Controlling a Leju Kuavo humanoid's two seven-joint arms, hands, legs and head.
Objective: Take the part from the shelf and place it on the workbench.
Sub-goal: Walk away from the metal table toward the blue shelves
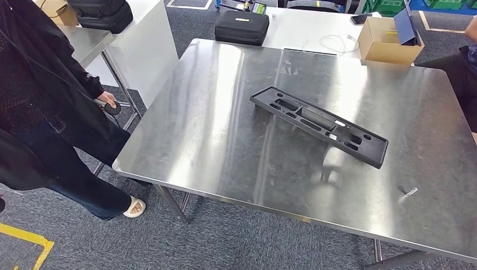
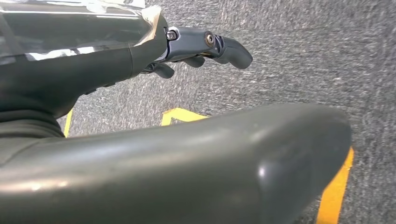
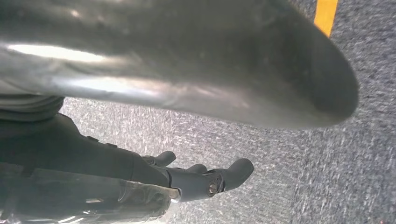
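Black part (image 1: 318,125) flat on steel workbench (image 1: 214,129), well clear of both hands; left hand (image 2: 205,46) and right hand (image 3: 205,179) hanging over carpet, fingers loosely apart, holding nothing

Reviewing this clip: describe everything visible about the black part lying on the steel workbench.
The black part is a long, flat, matte moulding that looks like plastic, roughly rectangular with a raised rim. Its top face has several recessed slots and pockets, small round holes near the ends, and two small white marks toward the middle. It lies flat on the steel workbench, set diagonally across the right-centre of the top. Nothing but the table touches it; neither hand is near it in the head view.
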